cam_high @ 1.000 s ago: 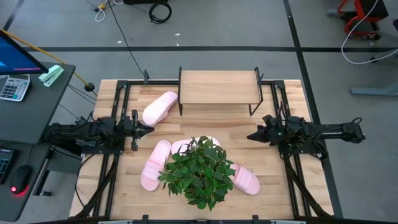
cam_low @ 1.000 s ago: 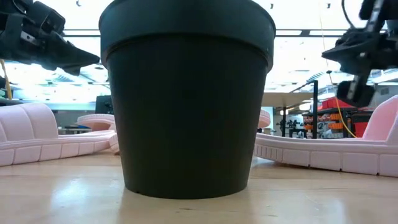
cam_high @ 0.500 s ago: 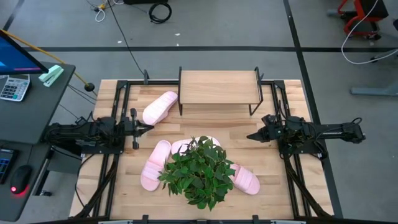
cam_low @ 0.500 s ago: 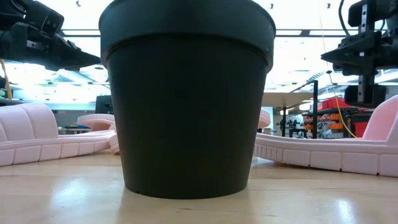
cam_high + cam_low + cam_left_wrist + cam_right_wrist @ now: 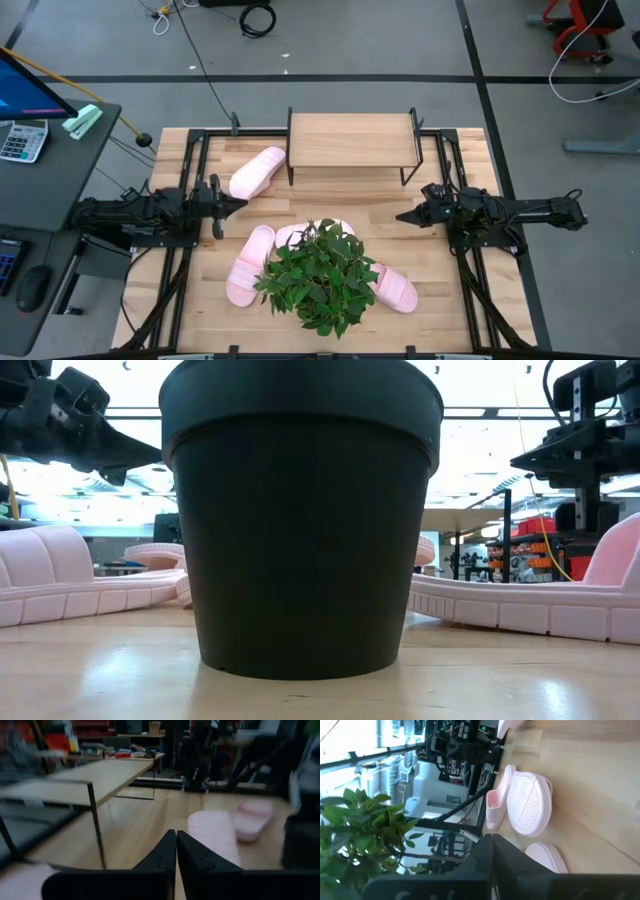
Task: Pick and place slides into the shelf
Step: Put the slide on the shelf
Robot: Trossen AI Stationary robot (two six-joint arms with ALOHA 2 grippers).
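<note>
Left gripper (image 5: pixel 237 205), fingers closed and empty, is hovering nearest the far-left slide (image 5: pixel 257 172), which lies diagonally just beyond

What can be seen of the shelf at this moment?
The shelf is a low rack with a light wooden plank top and thin black metal legs. It stands upright at the table's far edge, centred between the arms. Nothing lies on its top. One pink slide lies by its left end; whether they touch cannot be told. The left wrist view shows its top and a leg.
</note>
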